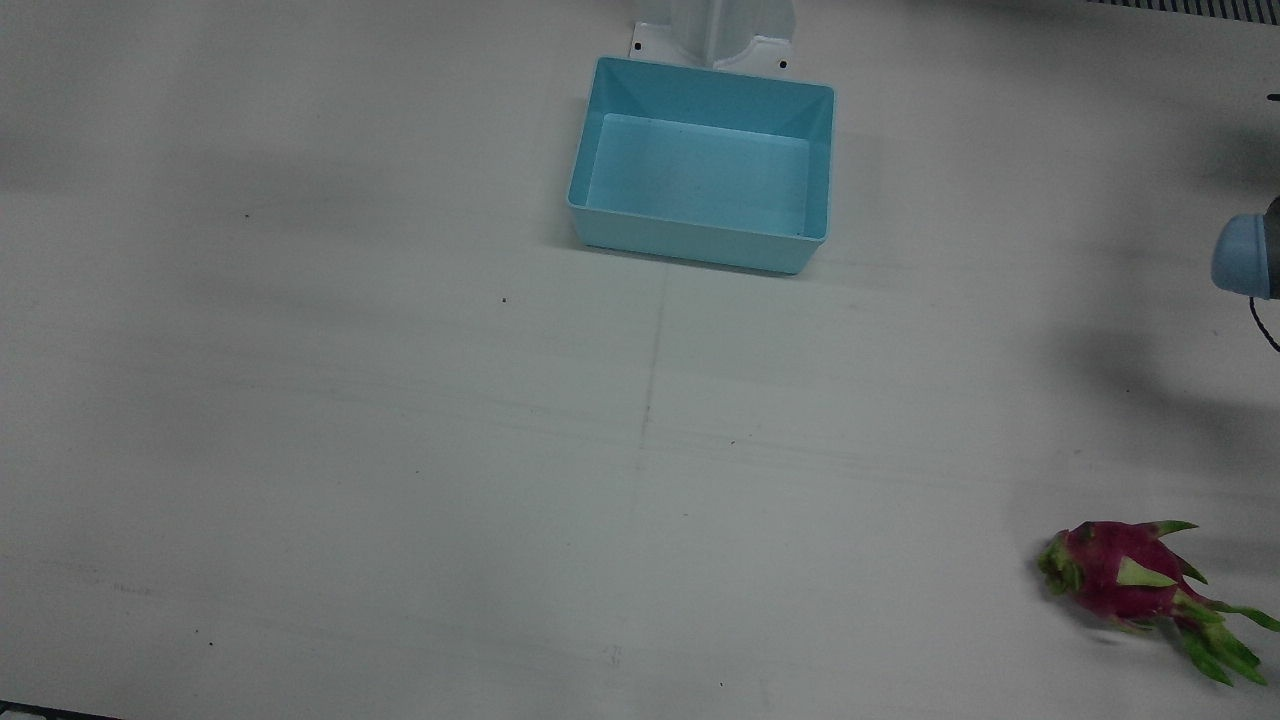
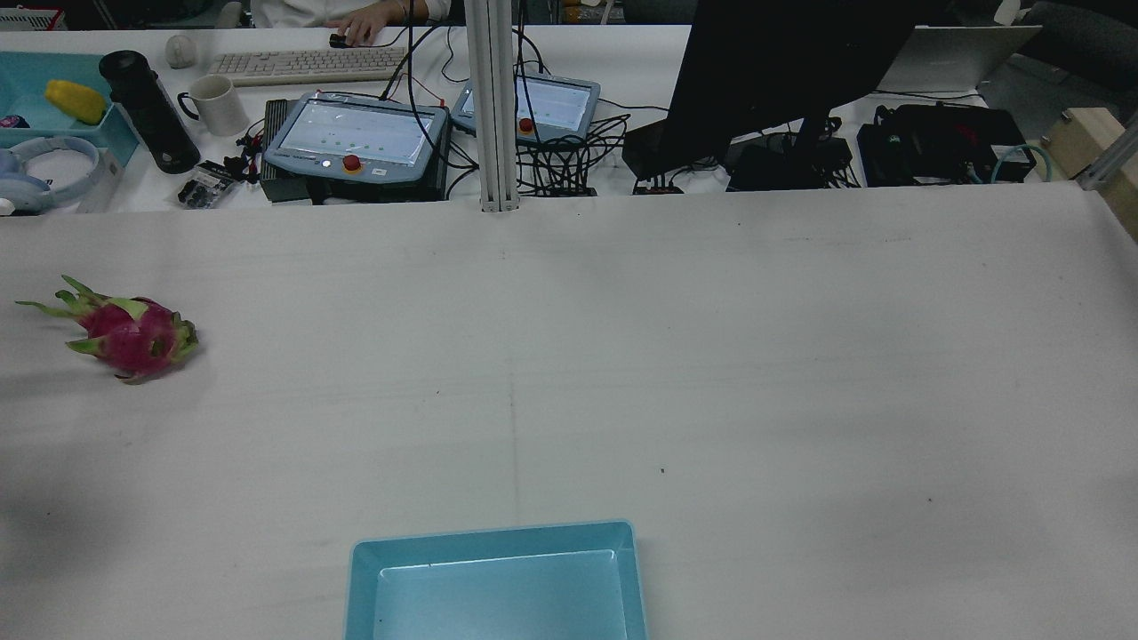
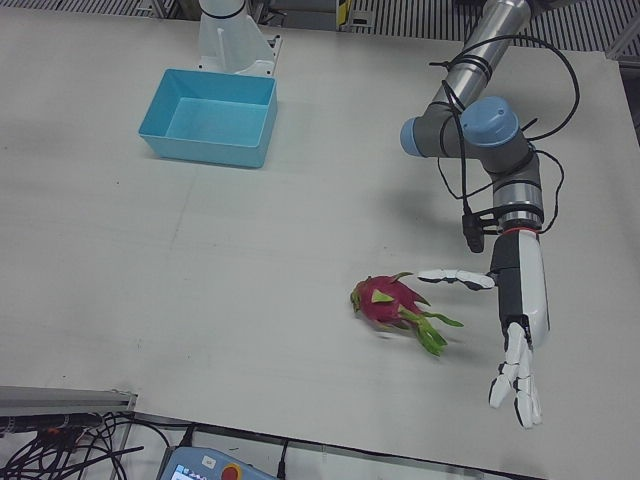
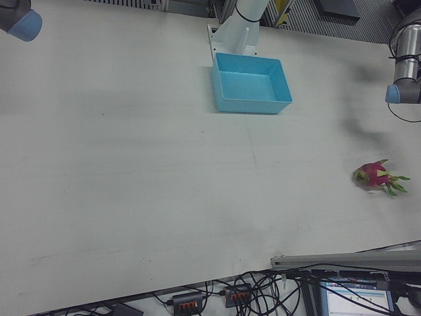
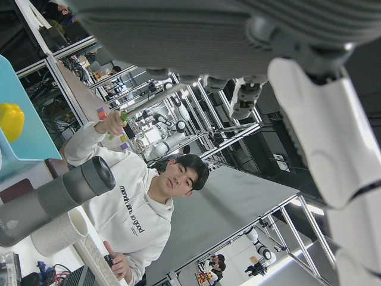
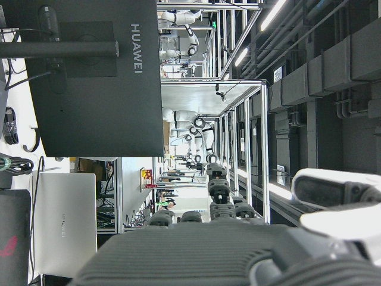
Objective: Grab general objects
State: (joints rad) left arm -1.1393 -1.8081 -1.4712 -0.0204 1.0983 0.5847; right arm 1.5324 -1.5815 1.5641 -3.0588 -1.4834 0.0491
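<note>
Working across the left-front view from its left side, I note the blue bin [image 3: 208,117] standing well away from my left hand, up by the pedestal [image 3: 232,40] and with nothing in it. Next comes the dragon fruit [image 3: 393,303], lying on its side on the white table [image 3: 200,280], its pink body toward the bin and its green leafy tips pointing toward the hand. The fruit sits just beside the hand on its thumb side and is not touched by it. My left hand [image 3: 520,340] hangs at the end of the left arm [image 3: 495,150], whose forearm drops almost straight down from the blue-capped elbow joint; the palm is stretched long toward the operators' edge of the table. Its fingers [image 3: 518,385] are extended and spread apart, and the thumb reaches out sideways toward the fruit's leaves, ending short of them; the hand holds nothing. In the right-front view I see only the blue elbow cap of the right arm [image 4: 20,20] at the upper left corner, far from the fruit. My right hand [image 6: 238,256] shows only in its own camera as a dark ribbed back and pale finger segments at the frame edge; I cannot tell from this whether its fingers are apart or together.
</note>
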